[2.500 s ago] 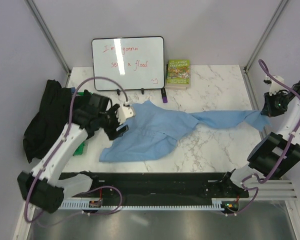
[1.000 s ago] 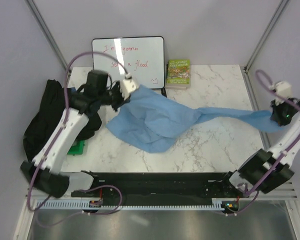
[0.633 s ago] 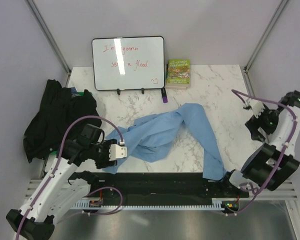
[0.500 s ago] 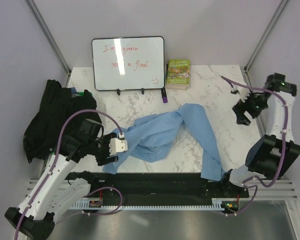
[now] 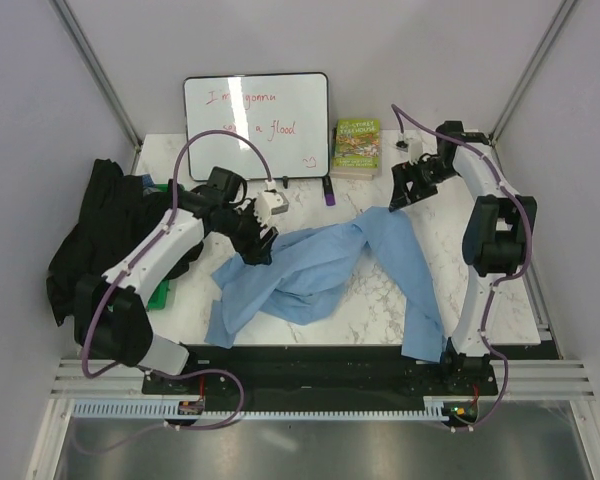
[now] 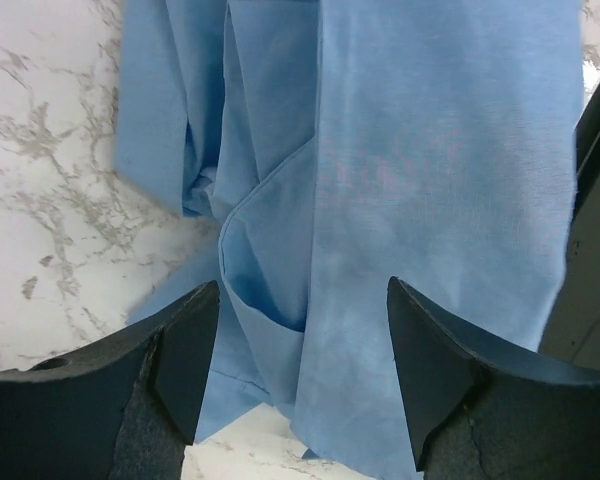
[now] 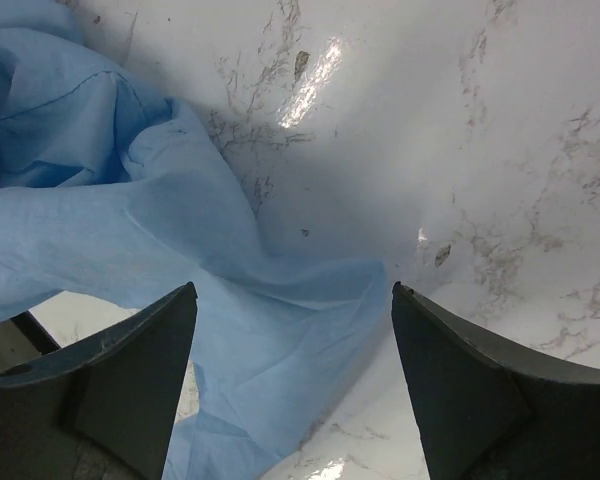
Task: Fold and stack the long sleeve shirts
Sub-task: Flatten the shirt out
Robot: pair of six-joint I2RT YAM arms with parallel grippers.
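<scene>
Pincers: left gripper (image 6: 300, 305) and right gripper (image 7: 293, 300) stand wide, empty, over the light blue shirt (image 5: 315, 270) at centre frame. Limp, light cloth; probably best pinched at a hem.

The spread shirt (image 5: 310, 270) lies on the tabletop (image 5: 450, 250) directly beneath the left end effector (image 5: 257, 243) and runs rightward from it, one sleeve bending beneath the right end effector (image 5: 400, 196) and then trailing back to the tabletop's near edge. The heaped shirt (image 5: 100, 230) lies well to the left of the left end effector, over the tabletop's left edge. The whiteboard (image 5: 255, 125) stands behind the left end effector at the far edge, the book (image 5: 356, 147) stands just left of and behind the right end effector, and the marker (image 5: 328, 190) lies between the two end effectors, before the whiteboard's right corner.
</scene>
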